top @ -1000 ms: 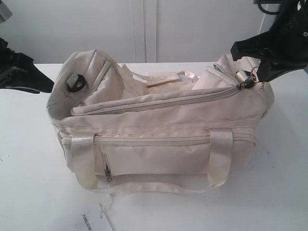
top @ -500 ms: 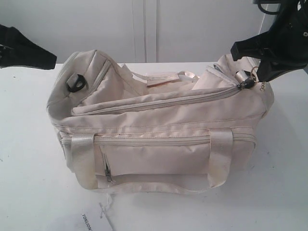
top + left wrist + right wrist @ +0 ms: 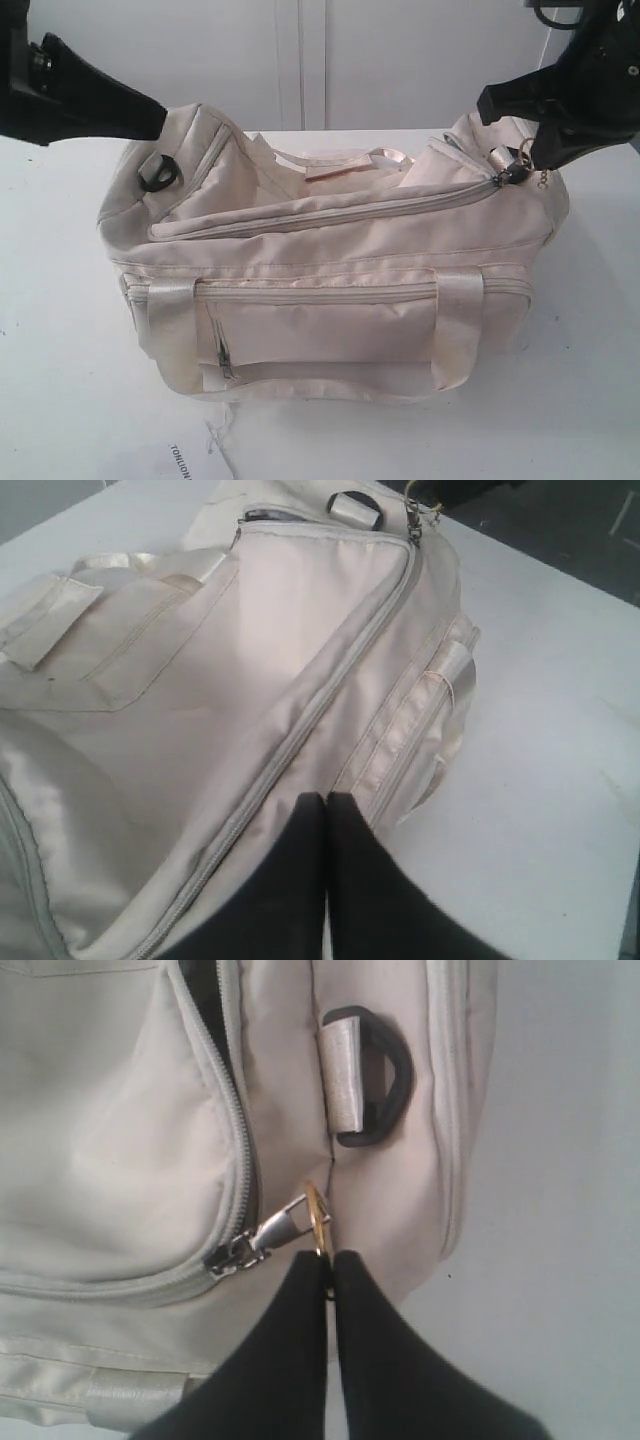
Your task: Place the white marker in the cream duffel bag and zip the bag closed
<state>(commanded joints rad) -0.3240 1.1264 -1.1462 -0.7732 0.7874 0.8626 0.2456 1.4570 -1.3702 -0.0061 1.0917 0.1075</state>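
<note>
The cream duffel bag (image 3: 330, 250) lay on its side-length across the white table (image 3: 60, 380), its front pocket and 2 shiny straps (image 3: 455, 330) facing the exterior camera. The right gripper (image 3: 328, 1265) was clenched on the gold ring pull (image 3: 316, 1215) at the bag's right end, both black fingers pinched together around the ring's lower edge. The zip slider (image 3: 228, 1253) sat just beside that ring, near a black end ring (image 3: 385, 1080). Past the slider, a dark gap showed between the 2 rows of zip teeth, so that stretch of the top zip stood open. The left gripper (image 3: 326, 805) hung at the bag's opposite end, by the other black end ring (image 3: 157, 172). Its fingers were pressed tight against each other with nothing seen between them, the tips over the fabric beside the long zip line; whether they touched the cloth could not be told. The white marker appeared in none of the 3 views. A printed paper tag (image 3: 190, 460) lay on the table in front of the bag, partly cut off by the picture's edge.
</note>
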